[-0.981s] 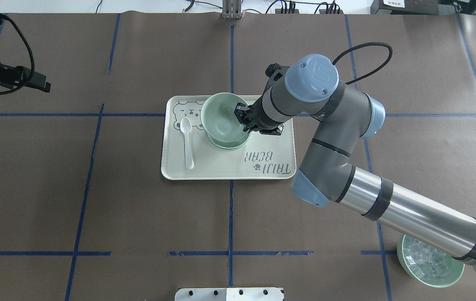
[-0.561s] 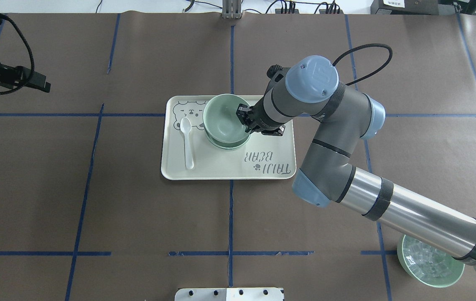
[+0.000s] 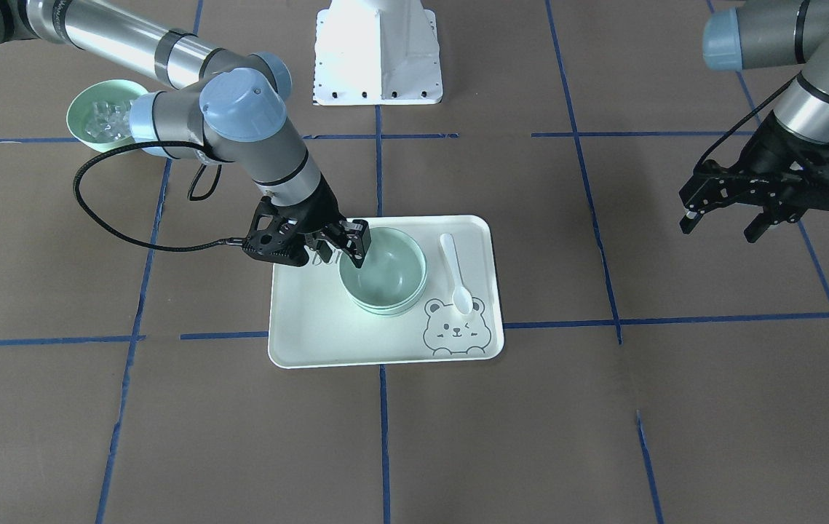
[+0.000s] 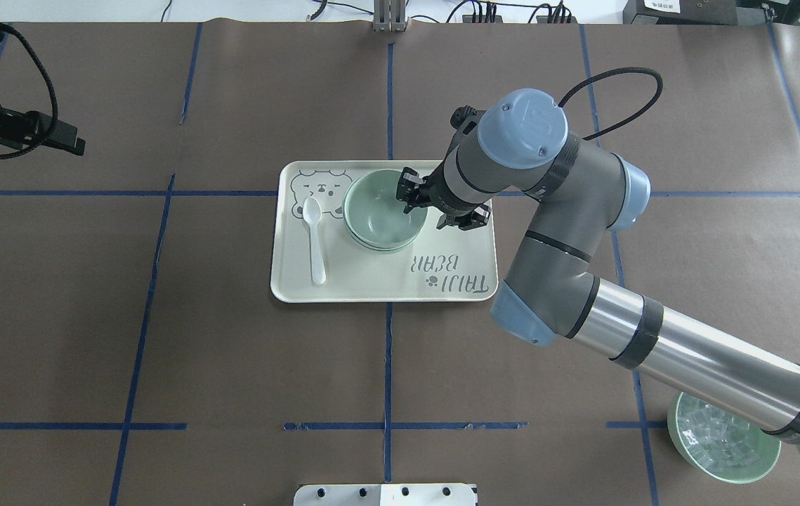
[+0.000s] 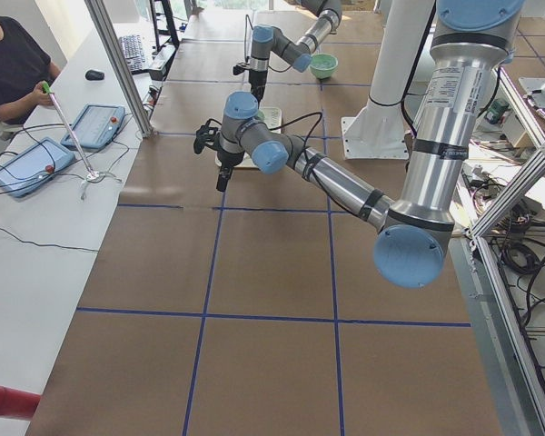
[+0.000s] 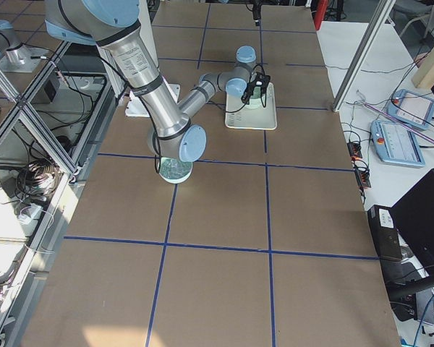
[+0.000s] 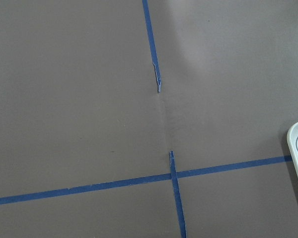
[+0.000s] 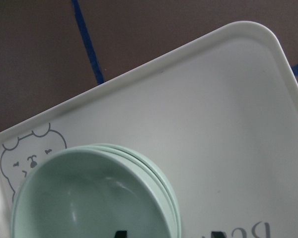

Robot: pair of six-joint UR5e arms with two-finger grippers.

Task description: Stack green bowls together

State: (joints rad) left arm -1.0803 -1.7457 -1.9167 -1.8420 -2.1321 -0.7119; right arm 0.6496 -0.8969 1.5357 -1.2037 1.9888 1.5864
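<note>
The green bowls (image 3: pixel 385 280) sit nested in one stack on the pale bear-printed tray (image 3: pixel 312 335); the stack also shows in the overhead view (image 4: pixel 380 214). In the right wrist view their layered rims (image 8: pixel 159 178) sit one inside another. My right gripper (image 3: pixel 338 255) is open and straddles the stack's rim on its left side in the front view, one finger inside the top bowl and one outside. It shows in the overhead view too (image 4: pixel 424 207). My left gripper (image 3: pixel 720 227) is open and empty, held above the bare table far from the tray.
A white spoon (image 3: pixel 455 276) lies on the tray beside the stack, near the bear print. A green bowl with clear cubes (image 4: pixel 719 439) stands near the right arm's base. The white robot base (image 3: pixel 378 51) is behind the tray.
The top bowl has come down from a raised, tilted hold into the stack. My right gripper's fingers have spread off its rim. The left arm has not moved.
</note>
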